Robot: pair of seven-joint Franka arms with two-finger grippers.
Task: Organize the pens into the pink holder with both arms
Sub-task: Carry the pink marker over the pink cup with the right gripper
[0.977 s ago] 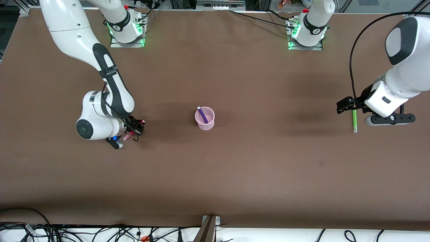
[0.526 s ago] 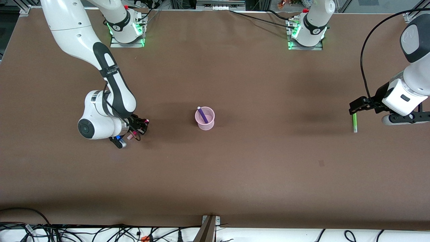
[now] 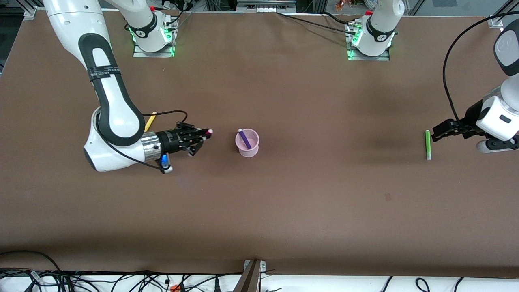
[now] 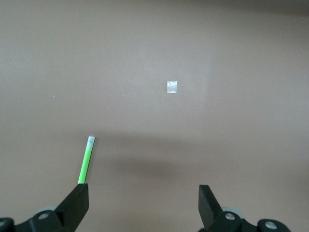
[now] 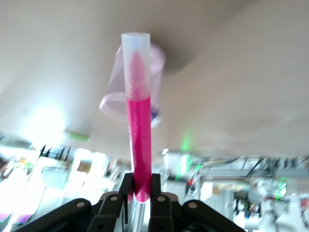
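My right gripper (image 3: 200, 140) is clamped on a slim magenta-pink marker pen with a pale see-through cap (image 5: 137, 130). The pen sticks straight out past the fingertips, and its cap points at the small see-through pale pink round cup (image 3: 247, 142), which stands just ahead of the gripper on the brown table (image 3: 284, 202). A short purple pen with a whitish tip (image 3: 244, 138) already leans inside that cup.

I think these pens are light, hard and smooth, so they could slip or turn in the jaws. A hold near the middle looks best to me. The cup looks thin and light too, so a bump from the pen could tip it.

My left gripper (image 3: 442, 133) hangs with its fingers (image 4: 77, 205) wide apart and holds nothing. A thin bright green pen with a pale end (image 3: 427, 144) lies flat on the table just beside one fingertip, toward the cup.

The front view shows a yellow pen (image 3: 150, 121) peeking out from under my right arm, and how far apart all the things are. The right wrist view shows the grip low on the pink pen. The left wrist view shows the open jaws and a small pale square mark (image 4: 172, 86) on the table.
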